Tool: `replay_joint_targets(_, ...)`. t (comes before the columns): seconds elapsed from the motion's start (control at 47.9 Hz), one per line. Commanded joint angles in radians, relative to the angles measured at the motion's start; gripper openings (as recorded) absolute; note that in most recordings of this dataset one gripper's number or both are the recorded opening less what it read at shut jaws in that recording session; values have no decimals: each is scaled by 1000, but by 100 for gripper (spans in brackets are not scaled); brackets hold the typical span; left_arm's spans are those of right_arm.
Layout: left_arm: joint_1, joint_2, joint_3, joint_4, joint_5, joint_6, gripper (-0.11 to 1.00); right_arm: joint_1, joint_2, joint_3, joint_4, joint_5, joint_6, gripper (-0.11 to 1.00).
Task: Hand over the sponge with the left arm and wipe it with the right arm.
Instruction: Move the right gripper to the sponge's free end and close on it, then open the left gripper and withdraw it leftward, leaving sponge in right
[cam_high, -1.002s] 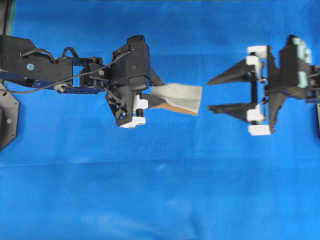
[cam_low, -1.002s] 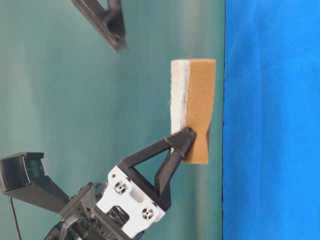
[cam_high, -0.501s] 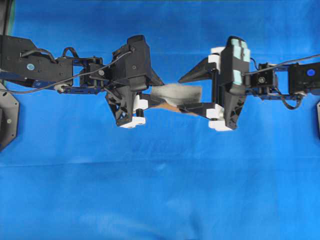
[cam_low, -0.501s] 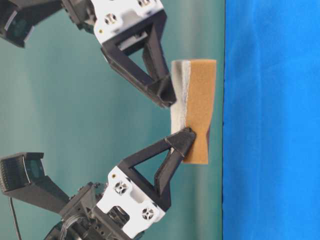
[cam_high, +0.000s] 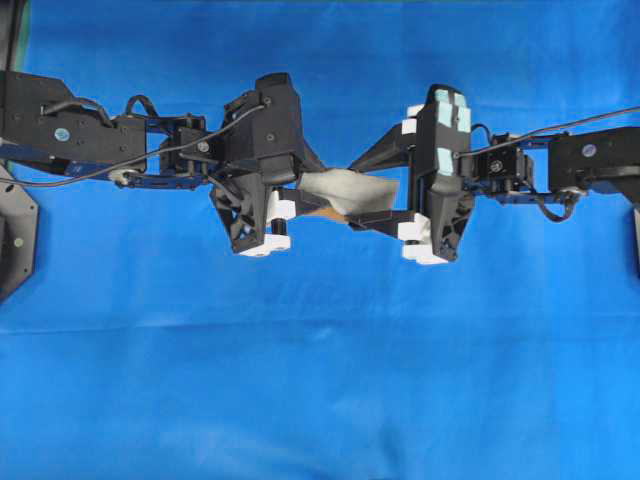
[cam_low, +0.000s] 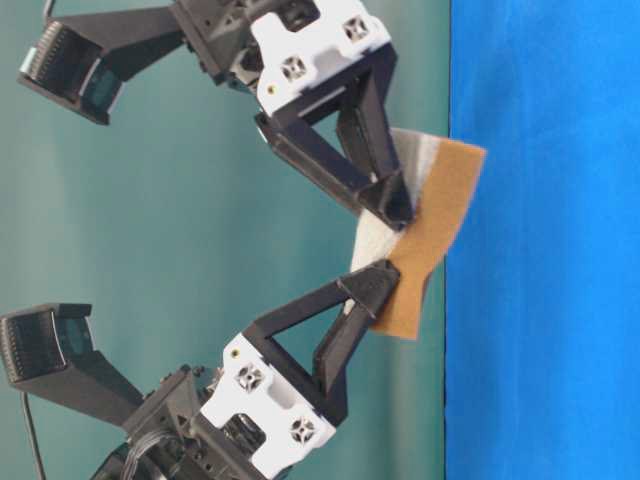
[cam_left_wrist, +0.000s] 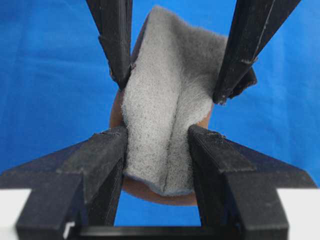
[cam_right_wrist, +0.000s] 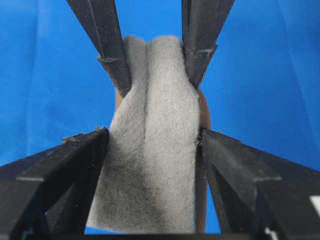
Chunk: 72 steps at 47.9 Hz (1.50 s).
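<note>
- The left end effector (cam_high: 322, 192) pinches one end of the sponge (cam_high: 350, 192) between its two black fingers; in the left wrist view the grey pad is creased lengthwise where those fingers squeeze it
- The right end effector (cam_high: 372, 189) stands spread wide, its fingers set on either side of the sponge's far end; in the right wrist view the pad lies between them and the fingers (cam_right_wrist: 75, 160) sit right against its sides, not yet pressed together on it
- In the table-level view the sponge (cam_low: 425, 235) is bent, its orange-brown layer facing the blue bench cover (cam_high: 320, 380), held in the air above the bench's middle, nearer the far edge than the near one
- The left arm (cam_high: 120, 135) reaches in from the left edge, the right arm (cam_high: 560, 165), with teal pads on its housing, from the right edge
- Progress, as I judge it: the sponge is lifted and presented and the right arm has arrived around it; left to do are closing the right fingers, releasing the left grip, and the wiping itself
</note>
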Motion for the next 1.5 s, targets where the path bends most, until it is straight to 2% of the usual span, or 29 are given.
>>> replay_joint_targets(0.0, -3, -20, -14, -3, -6, 0, 35, -2, 0, -23, 3, 5, -2, 72)
replay_joint_targets(0.25, -3, -21, -15, -3, -11, 3, 35, -2, 3, -26, 2, 14, -3, 72)
replay_joint_targets(0.334, -3, -21, -14, -3, -14, 3, 35, -2, 3, -28, -2, 23, -9, 68)
replay_joint_targets(0.417, -3, -21, -14, -3, -18, 3, 35, -2, 2, -28, -5, 32, -12, 56)
replay_joint_targets(0.563, -3, -25, -11, -2, -29, 6, 23, -2, 2, -32, -9, 64, -15, 21)
replay_joint_targets(0.605, -3, -23, -11, -2, -29, 6, 23, -2, 2, -35, -9, 74, -15, 17)
replay_joint_targets(0.918, -5, -49, 6, 2, -34, 11, 23, -2, -15, -40, -14, 114, -15, 17)
replay_joint_targets(0.96, -5, -63, 12, 2, -35, 11, 29, -2, -25, -37, -14, 120, -15, 17)
replay_joint_targets(1.064, -11, -117, 51, 3, -54, 25, 53, -2, -49, -32, -12, 137, -15, 17)
replay_joint_targets(1.148, -26, -178, 101, 2, -94, 38, 64, -2, -69, -25, -12, 144, -15, 17)
replay_joint_targets(1.356, -60, -353, 253, 2, -219, 41, 68, -2, -101, -3, -12, 146, -15, 17)
replay_joint_targets(1.482, -61, -476, 339, 2, -238, 28, 68, 0, -110, 5, -14, 146, -15, 17)
